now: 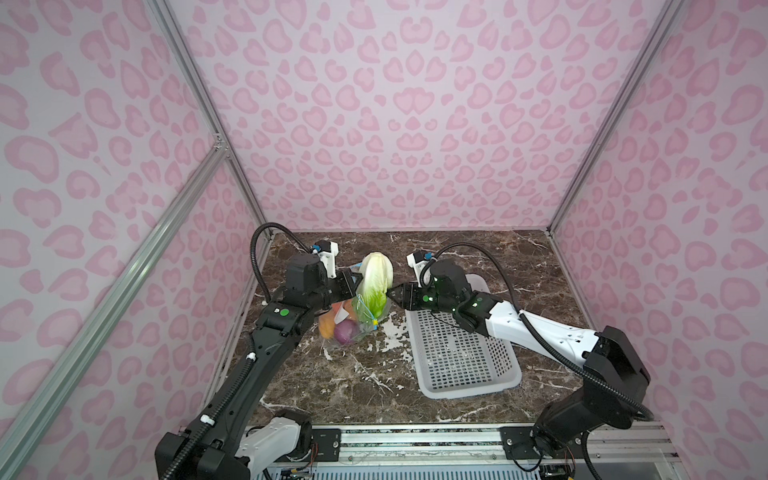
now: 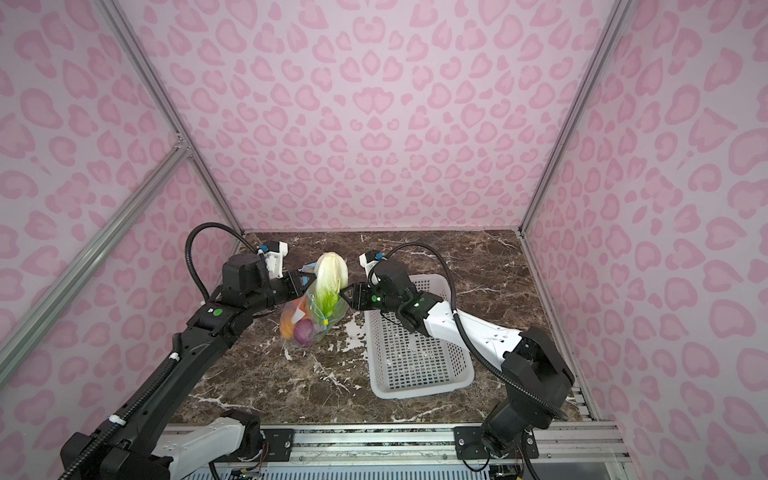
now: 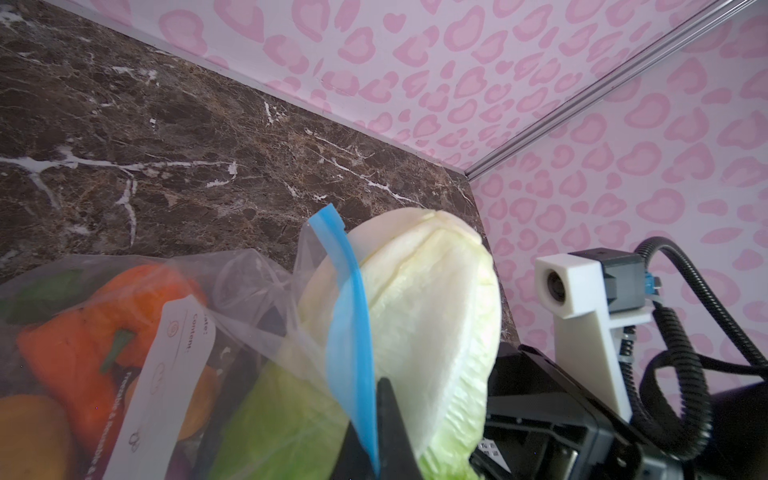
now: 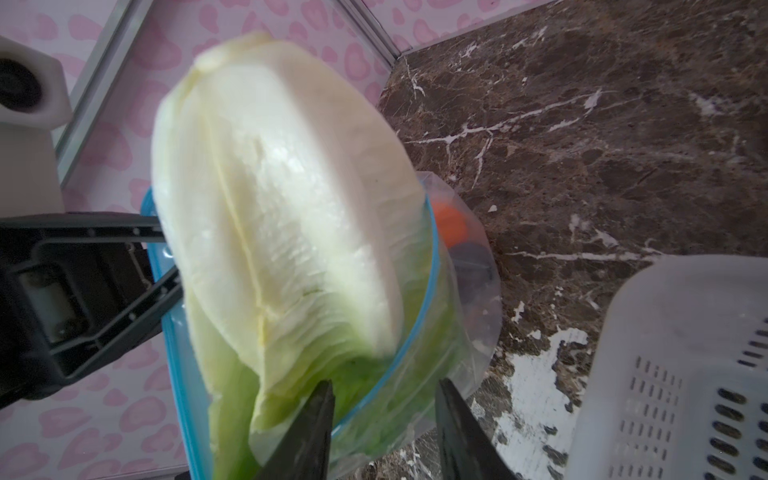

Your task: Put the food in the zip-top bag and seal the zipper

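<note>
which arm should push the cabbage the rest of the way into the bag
Right. The right tool stands open beside the cabbage, likely free to push it down. The left tool is shut on the bag's blue zipper, holding the mouth up.

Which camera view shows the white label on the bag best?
The left wrist view: the label is close, with readable print. In both top views it is only a small white patch. The right wrist view shows none of it, mostly cabbage.
</note>
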`<state>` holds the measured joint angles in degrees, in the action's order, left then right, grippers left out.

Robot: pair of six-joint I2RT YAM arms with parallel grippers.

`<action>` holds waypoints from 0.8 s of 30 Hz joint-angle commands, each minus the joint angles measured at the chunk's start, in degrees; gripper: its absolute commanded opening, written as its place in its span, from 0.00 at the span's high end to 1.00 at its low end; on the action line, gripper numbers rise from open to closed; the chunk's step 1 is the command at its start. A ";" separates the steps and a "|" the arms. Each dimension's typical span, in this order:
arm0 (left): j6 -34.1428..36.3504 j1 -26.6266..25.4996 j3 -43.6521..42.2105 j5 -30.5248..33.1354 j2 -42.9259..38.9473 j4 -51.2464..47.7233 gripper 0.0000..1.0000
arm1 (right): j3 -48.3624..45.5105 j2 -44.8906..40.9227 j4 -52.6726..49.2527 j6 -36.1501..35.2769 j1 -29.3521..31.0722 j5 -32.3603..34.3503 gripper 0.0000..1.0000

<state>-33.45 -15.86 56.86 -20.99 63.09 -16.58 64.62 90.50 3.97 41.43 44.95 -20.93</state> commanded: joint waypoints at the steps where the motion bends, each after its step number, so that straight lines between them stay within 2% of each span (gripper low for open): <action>1: -0.28 0.09 -0.16 -0.09 -0.42 3.22 0.97 | 0.63 1.29 0.91 1.10 0.14 -1.03 0.60; 7: -0.30 0.09 -0.17 -0.14 -0.42 3.22 0.97 | 1.71 3.23 -0.14 1.37 -0.03 -1.70 0.73; 13: -0.30 0.06 -0.26 -0.14 -0.42 3.31 0.97 | 1.74 3.47 0.25 1.72 -0.55 -2.23 0.99; 19: -0.23 0.07 -0.17 -0.10 -0.51 3.23 0.97 | 2.41 1.78 -0.69 0.14 -1.29 -1.95 1.00; 24: 0.73 0.08 0.44 0.92 -0.86 2.28 0.97 | 4.86 -2.44 -3.12 -4.13 -1.36 -0.80 1.00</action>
<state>-33.41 -15.86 56.77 -20.97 62.72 -16.16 68.51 89.67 0.73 40.49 43.51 -22.48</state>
